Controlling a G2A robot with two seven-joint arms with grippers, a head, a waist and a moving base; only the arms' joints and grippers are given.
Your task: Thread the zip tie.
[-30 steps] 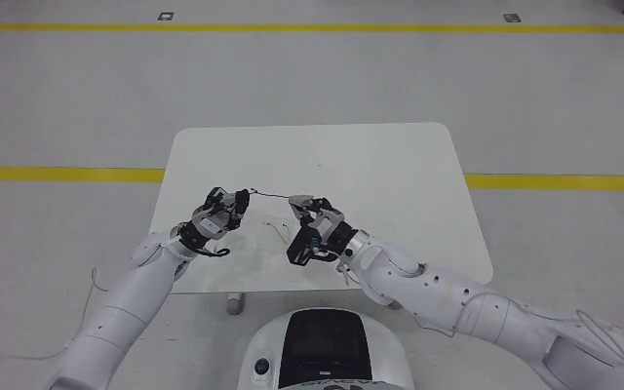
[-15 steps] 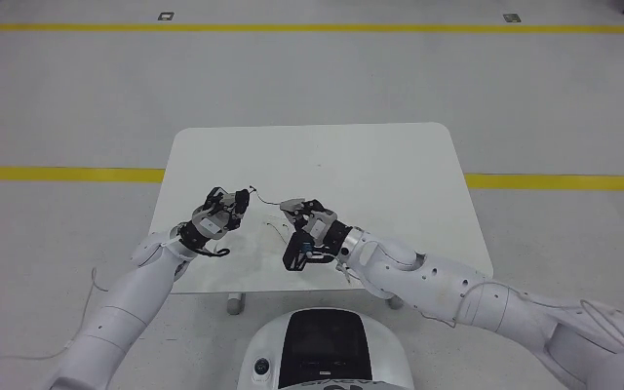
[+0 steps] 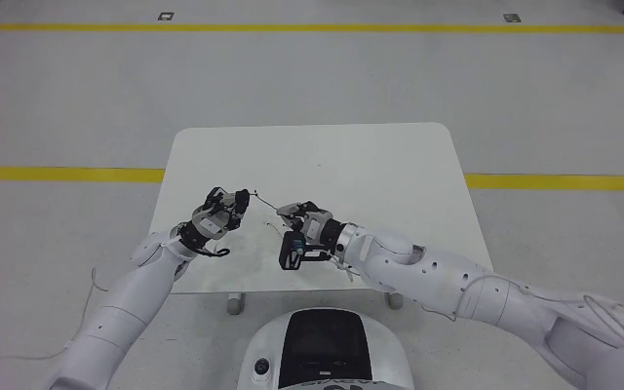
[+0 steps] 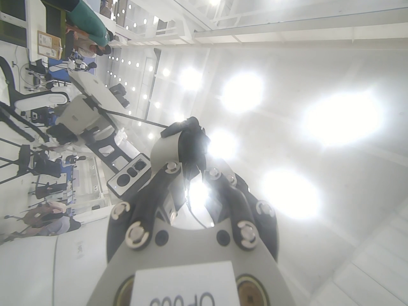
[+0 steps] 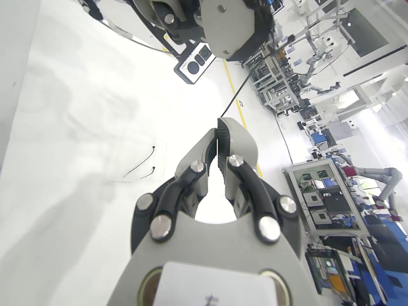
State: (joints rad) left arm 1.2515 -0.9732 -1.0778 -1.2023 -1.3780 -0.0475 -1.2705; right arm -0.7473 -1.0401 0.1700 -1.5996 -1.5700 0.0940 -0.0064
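Zip tie (image 3: pixel 265 198): thin black plastic strand, held taut in air above worktop (image 3: pixel 390 166), over its front-left part, spanning both end effectors. Right end effector (image 5: pixel 217 128): ribbed black pads pressed together, pinching one end of strand at very tips. Left end effector (image 4: pixel 190 129): grey fingers with black padded tips, closed on other end. Worktop white, smooth, matte, corners rounded. Two spare zip ties (image 5: pixel 143 162): black, slightly curved, small square heads, lying flat on worktop a little front-left of its middle, just beside each other. White label (image 5: pixel 216 283) on wrist housing, writing cut off.

Both arms bent inward, left gripper (image 3: pixel 238 199) and right gripper (image 3: pixel 287 208) clamped, tips facing.
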